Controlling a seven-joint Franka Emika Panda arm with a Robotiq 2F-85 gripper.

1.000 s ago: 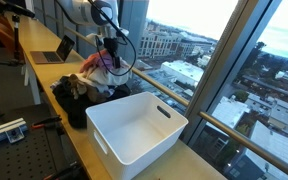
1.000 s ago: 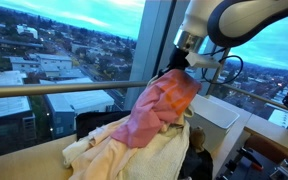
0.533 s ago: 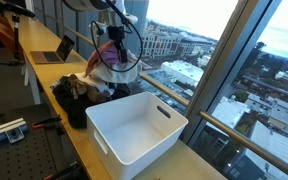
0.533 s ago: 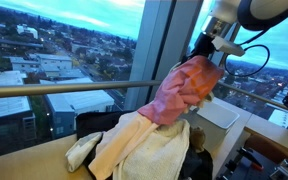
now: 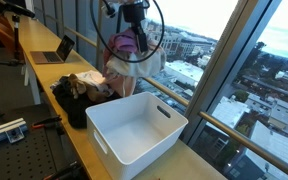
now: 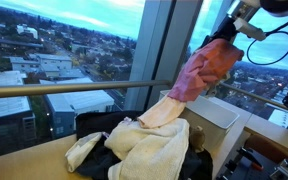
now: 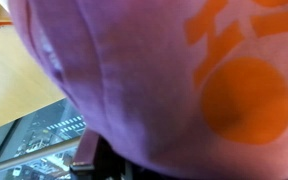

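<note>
Sitting at the far left of the wooden tabletop (image 5: 41,78) in an exterior view is an open laptop (image 5: 54,50). To its right lies a heap of clothes (image 5: 86,84), light pieces on top of dark ones. Right of the heap, the pink garment (image 5: 125,52) hangs in the air well above the tabletop. Its top is pinched in the gripper (image 5: 132,25), which is clenched on the cloth. The lower hem dangles over the heap's right edge, near the back corner of the white bin (image 5: 144,148), which stands farthest right.

From the opposite side, an exterior view shows a cream towel (image 6: 149,140) piled at the left and lower middle. The pink garment (image 6: 206,70) stretches up and to the right from it to the gripper (image 6: 231,32), and the bin (image 6: 220,112) stands behind. Whether the hem touches the towel cannot be told.

In the wrist view the pink garment (image 7: 124,70) fills nearly everything, with an orange print (image 7: 246,100) at the right.
</note>
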